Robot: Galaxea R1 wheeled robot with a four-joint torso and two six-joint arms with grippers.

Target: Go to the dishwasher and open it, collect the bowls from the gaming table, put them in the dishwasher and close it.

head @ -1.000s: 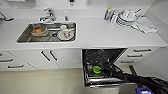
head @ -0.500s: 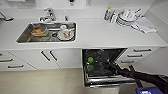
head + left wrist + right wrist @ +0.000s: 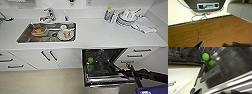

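Observation:
The dishwasher [image 3: 100,62] under the counter stands open, its steel door [image 3: 107,80] lowered toward me and its dark racks showing. A bright green round thing [image 3: 90,60] sits in the lower rack and is mirrored on the door's inner face [image 3: 212,63]. My right arm reaches in from the right, and my right gripper [image 3: 130,68] is at the door's right-hand top edge, fingers apart. In the right wrist view the door's steel inner face [image 3: 228,72] lies close ahead. My left gripper [image 3: 218,45] hangs open over the wooden floor. The gaming table is out of view.
A white counter [image 3: 100,35] runs above the dishwasher. A steel sink [image 3: 30,40] holds dishes at the left, and a stack of plates [image 3: 126,17] with a cloth is at the right. White drawers flank the dishwasher. A cable [image 3: 200,18] trails on the floor by my base.
My right arm has drawn back from over the dishwasher door to its right edge. The door and the green thing look much the same.

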